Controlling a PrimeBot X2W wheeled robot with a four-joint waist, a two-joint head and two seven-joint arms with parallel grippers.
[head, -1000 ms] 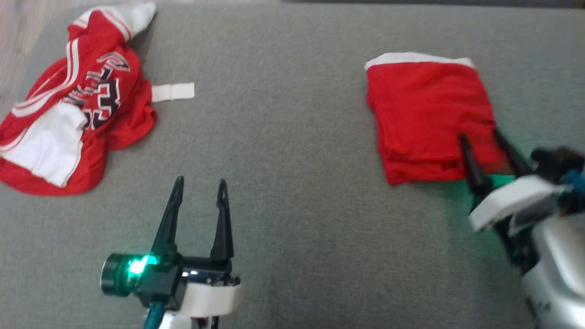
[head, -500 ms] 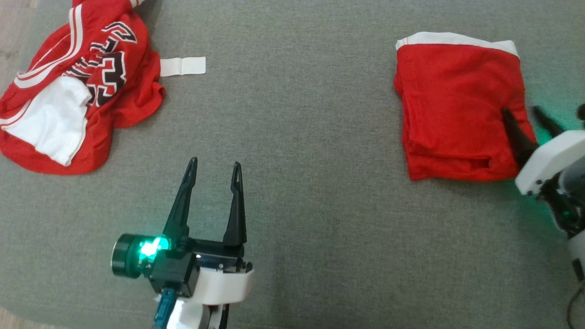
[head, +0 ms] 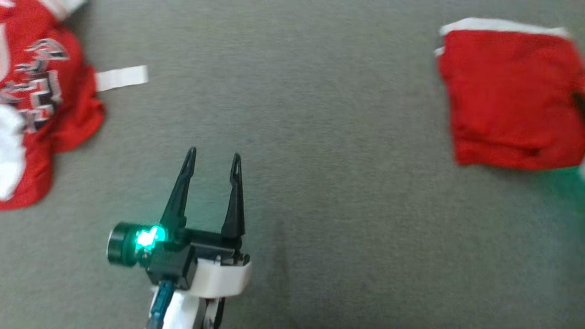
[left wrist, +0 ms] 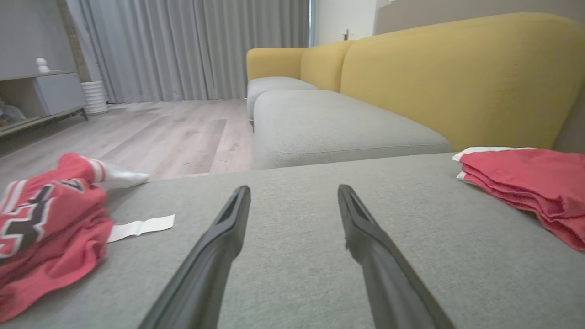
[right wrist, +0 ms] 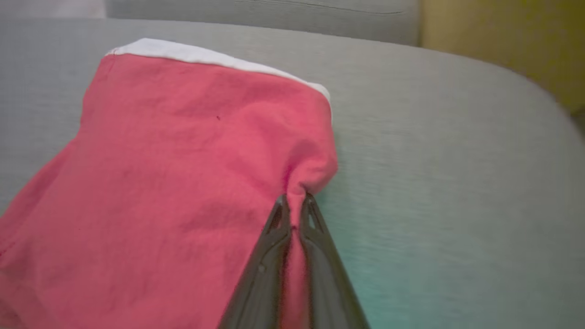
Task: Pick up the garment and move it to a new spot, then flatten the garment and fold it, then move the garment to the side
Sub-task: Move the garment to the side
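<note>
**Right gripper (right wrist: 295, 205) has the folded garment (right wrist: 183, 183) by its edge**

Its two dark fingers are pressed together on a pinch of red cloth at the garment's right-hand edge, and the fabric puckers up where they bite. From that grip the garment spreads away forward and to the left in the right wrist view. It lies flat in a neat stack with a white band along its far edge. Its slightly longer axis runs from that band back toward the robot, so the hold is on a long side, not on a corner.

In the head view the garment sits at the far right of the grey cushion (head: 320, 183), well apart from the left gripper (head: 212, 157). That one hovers over bare cushion near the middle, with its fingers spread and nothing between them. The right arm is plainly the nearer one, and I'd judge the sideways move to be its job alone.

Room is the thing to watch. Just beyond the gripped edge there is a stretch of bare cushion before it rounds off, with the yellow backrest (left wrist: 457, 77) past that. A pull to the right has space, but not endless space.

To the left the cushion is open for a long way. It ends at a white strip (head: 121, 77) and a crumpled jersey (head: 32, 105) at the far left.

A one-sided pinch could skew the stack or peel its layers.
</note>
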